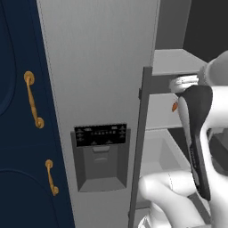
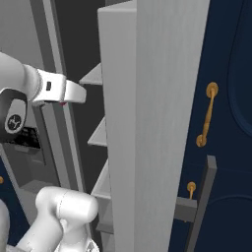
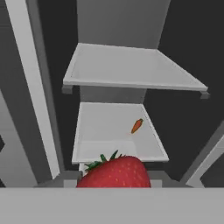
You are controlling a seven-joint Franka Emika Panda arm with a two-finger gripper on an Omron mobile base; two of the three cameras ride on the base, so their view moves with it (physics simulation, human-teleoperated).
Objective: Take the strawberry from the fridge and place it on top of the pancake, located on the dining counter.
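The strawberry, red with green leaves, fills the bottom middle of the hand view, right at my gripper and close to the camera. A speck of its red shows under my white hand in the right base view. My gripper is shut on it, with the fingertips hidden behind the berry. The grey steel fridge stands open, and my hand is at the mouth of its dark interior. Two white shelves lie ahead of the berry. The pancake and the dining counter are out of view.
A small orange item lies on the lower shelf. The swung-out fridge door stands close on the right of my arm. Navy cabinets with brass handles flank the fridge. The closed door carries a black panel.
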